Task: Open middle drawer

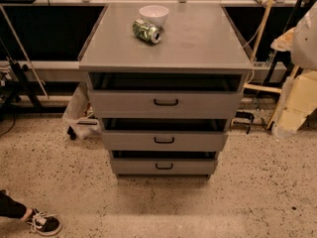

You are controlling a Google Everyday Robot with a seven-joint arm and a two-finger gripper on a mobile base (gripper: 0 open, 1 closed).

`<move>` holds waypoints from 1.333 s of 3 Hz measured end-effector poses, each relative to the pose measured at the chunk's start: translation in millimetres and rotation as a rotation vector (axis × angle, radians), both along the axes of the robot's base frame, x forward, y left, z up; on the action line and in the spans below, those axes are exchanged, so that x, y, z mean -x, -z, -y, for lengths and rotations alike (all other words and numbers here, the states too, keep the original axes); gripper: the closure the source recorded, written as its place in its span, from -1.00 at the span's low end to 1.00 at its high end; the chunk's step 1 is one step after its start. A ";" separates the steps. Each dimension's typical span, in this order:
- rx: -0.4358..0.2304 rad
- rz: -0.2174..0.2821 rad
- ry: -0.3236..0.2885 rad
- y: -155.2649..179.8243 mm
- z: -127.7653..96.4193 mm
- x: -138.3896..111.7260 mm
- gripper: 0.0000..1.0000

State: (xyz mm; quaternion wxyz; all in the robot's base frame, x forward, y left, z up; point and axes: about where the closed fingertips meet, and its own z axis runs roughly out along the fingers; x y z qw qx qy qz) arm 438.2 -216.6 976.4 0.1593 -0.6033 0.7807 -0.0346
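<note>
At the far left of the speckled floor a person's foot in a black lace-up sneaker (45, 224) pokes into view, well apart from the furniture. A crumpled white plastic bag (77, 112) slumps against the left side of the grey three-drawer cabinet (99, 58).

On the cabinet's flat top a green drinks can (146, 30) lies on its side, just in front of a small white ceramic bowl (154, 14); the two look to be touching. The bowl appears empty.

The middle drawer (198, 142), a wide, shallow grey front, sits second of three, between a taller drawer front above and a narrower one below, and it looks shut. A dark slot shows above each front, but nothing of what the drawers hold can be seen.

The small black handle (164, 140) at the centre of the middle drawer is the only sensible place to take hold. It is a thin, rigid loop, likely slick, so a hooked or pinched hold and a straight, level pull outward should suit. The drawer itself is probably light and stiff, though hidden contents could add drag.

At the right edge a pale rounded bulk (306, 39) may be part of the arm, above something yellowish. The gripper itself cannot be clearly made out, so its state cannot be told.
</note>
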 end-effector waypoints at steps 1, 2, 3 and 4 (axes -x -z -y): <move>-0.002 0.011 -0.003 3.9 -1.3 -6.0 -1.00; -0.043 -0.006 -0.006 48.8 -10.2 -40.7 -1.00; -0.101 -0.015 0.014 116.9 -15.8 -88.9 -1.00; -0.138 -0.048 0.046 183.8 -10.9 -120.3 -1.00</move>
